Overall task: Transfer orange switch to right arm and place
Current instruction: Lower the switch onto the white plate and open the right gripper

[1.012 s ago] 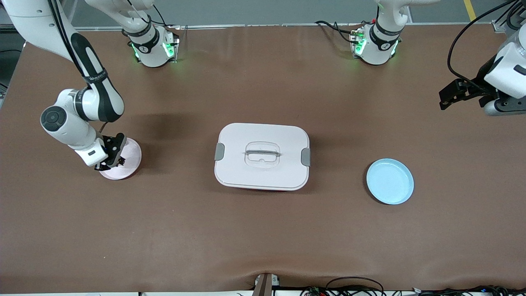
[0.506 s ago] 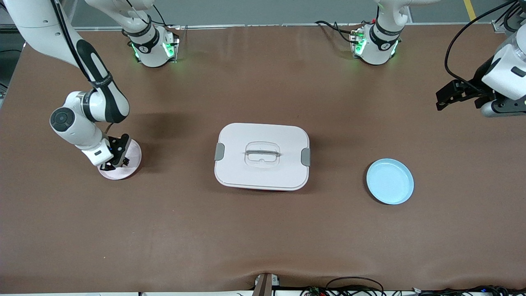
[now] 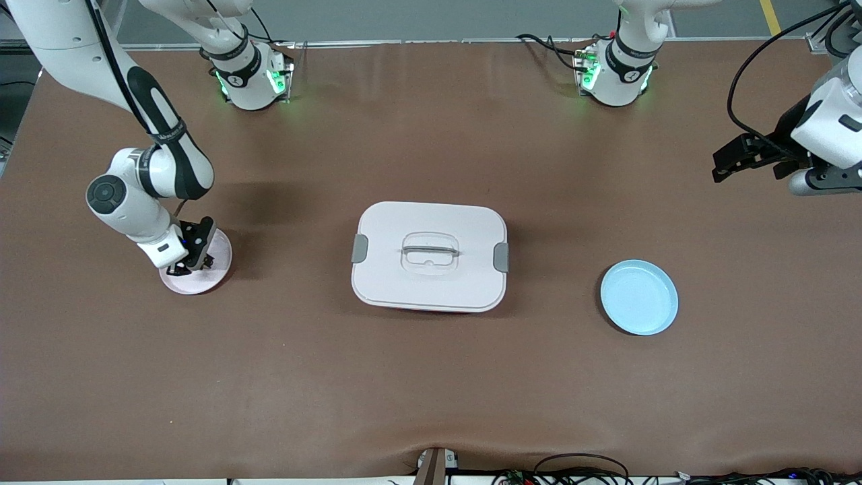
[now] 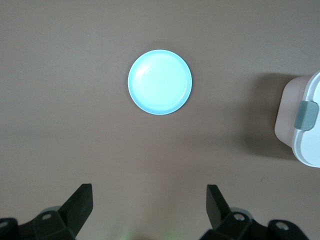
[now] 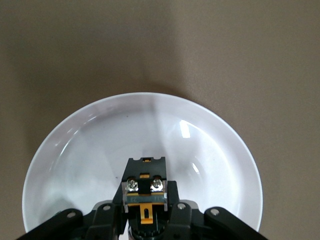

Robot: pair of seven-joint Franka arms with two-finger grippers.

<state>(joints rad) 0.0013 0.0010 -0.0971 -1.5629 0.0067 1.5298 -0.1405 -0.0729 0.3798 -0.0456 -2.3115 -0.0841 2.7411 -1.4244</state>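
One step left, by the look: orange switch (image 5: 145, 192) clamped in right pincer (image 3: 190, 261) over pink plate (image 3: 219, 269), unreleased. Left pincer (image 4: 147, 212) spread apart, waiting above table (image 3: 431, 377).

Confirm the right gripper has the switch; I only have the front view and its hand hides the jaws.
Observer: Yes. In the right wrist view the right gripper is shut on the orange switch, directly over the pink plate.
Operator: Anything else on that plate?
Observer: No, the right wrist view shows only bare plate around the switch.
Operator: Left gripper state?
Observer: The left gripper is open and holds nothing in its wrist view; it waits above bare table at the left arm's end.
Operator: What does that camera look at?
Observer: The blue plate, bare, and a corner of the white lidded box.
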